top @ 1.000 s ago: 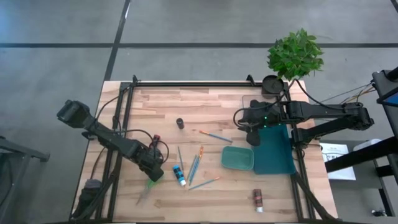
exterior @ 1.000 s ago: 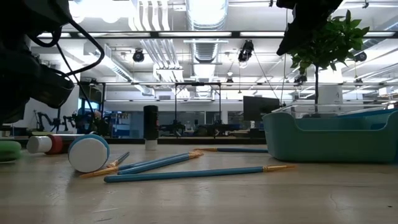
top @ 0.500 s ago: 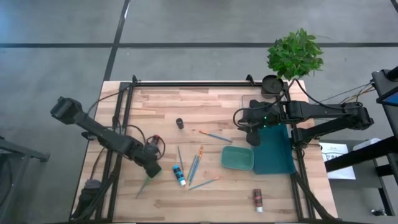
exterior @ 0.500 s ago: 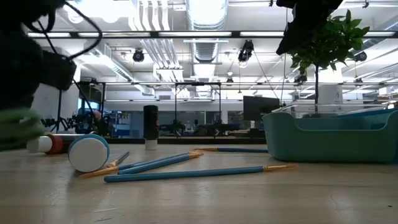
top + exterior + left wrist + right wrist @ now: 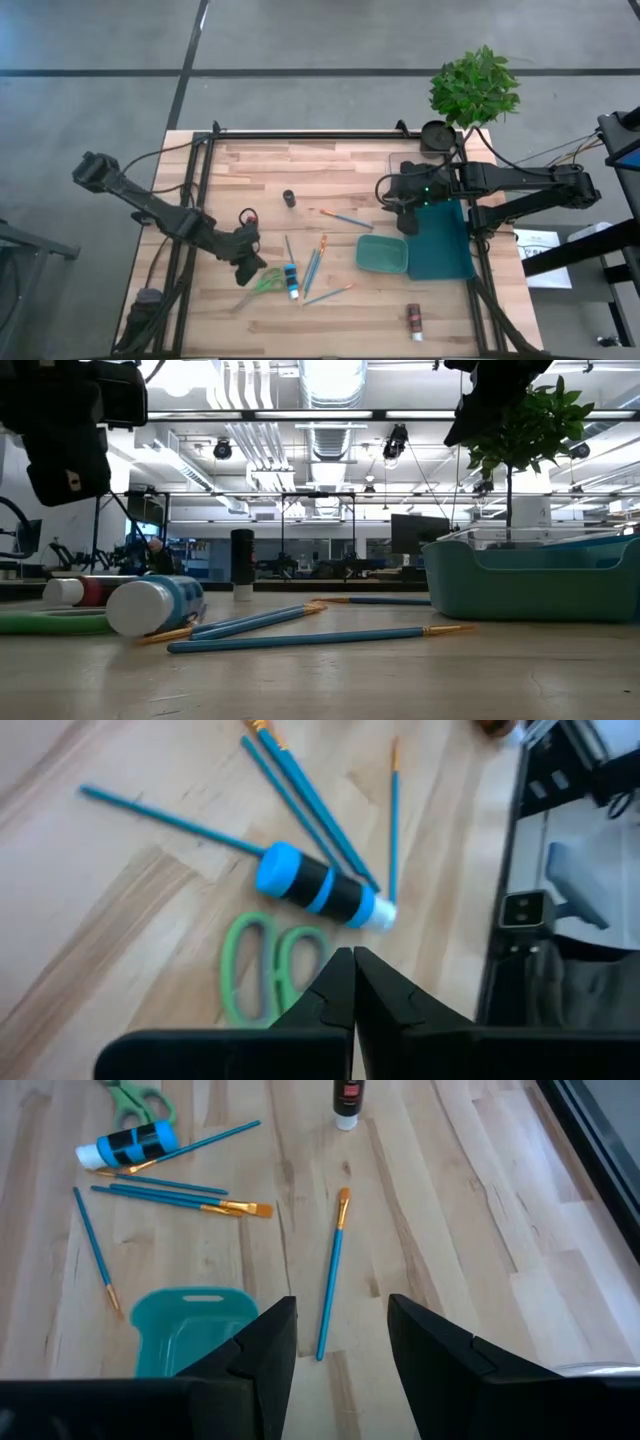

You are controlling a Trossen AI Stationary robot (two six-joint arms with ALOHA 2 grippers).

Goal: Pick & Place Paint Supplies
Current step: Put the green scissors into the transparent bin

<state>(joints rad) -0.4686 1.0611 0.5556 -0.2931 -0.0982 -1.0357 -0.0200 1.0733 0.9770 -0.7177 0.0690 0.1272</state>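
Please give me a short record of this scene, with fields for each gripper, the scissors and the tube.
left gripper: shut, empty, raised over the green scissors
right gripper: open, empty, near the teal palette
scissors: flat on the table, beside the blue paint tube
blue paint tube: lying among blue paintbrushes

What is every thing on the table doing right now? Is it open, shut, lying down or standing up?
left gripper: shut, holding nothing.
right gripper: open, empty.
green scissors: lying flat on the table.
blue paint tube: lying on its side, white cap on.
brown paint tube: lying down.
black tube: standing upright.
paintbrushes: lying flat, loose.
teal palette: lying flat, empty.
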